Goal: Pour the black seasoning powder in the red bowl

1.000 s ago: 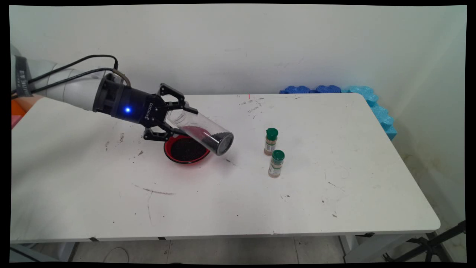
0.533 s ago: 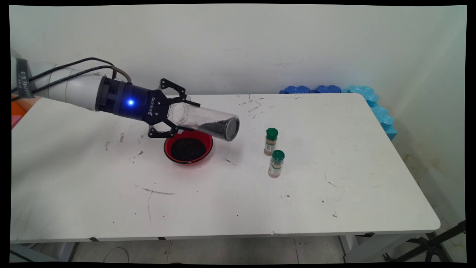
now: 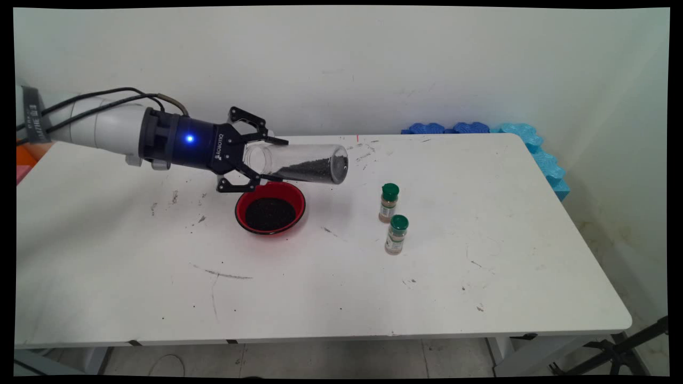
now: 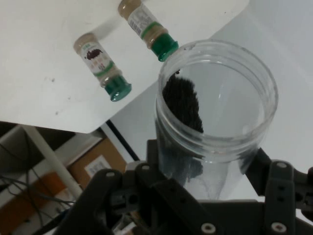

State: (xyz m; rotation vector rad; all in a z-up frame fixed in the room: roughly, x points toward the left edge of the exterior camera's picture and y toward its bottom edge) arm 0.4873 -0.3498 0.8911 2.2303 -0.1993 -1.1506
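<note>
My gripper (image 3: 256, 160) is shut on a clear glass jar (image 3: 299, 162), held nearly level above the table with its base pointing right. Black grains lie along the jar's lower side and toward its base. In the hand view the jar (image 4: 215, 112) fills the middle, its open mouth toward the camera, with my gripper (image 4: 205, 191) clamped round it near the mouth. Just below the jar, a red bowl (image 3: 270, 208) filled with black grains stands on the table.
Two small spice bottles with green caps (image 3: 388, 202) (image 3: 396, 234) stand right of the bowl; they also show in the hand view (image 4: 102, 66) (image 4: 146, 27). Blue foam pieces (image 3: 528, 144) line the table's far right corner. The white table (image 3: 480, 277) carries dark smudges.
The gripper has risen and turned the jar from a downward tilt over the bowl to nearly level. The grains have spread toward the jar's mouth.
</note>
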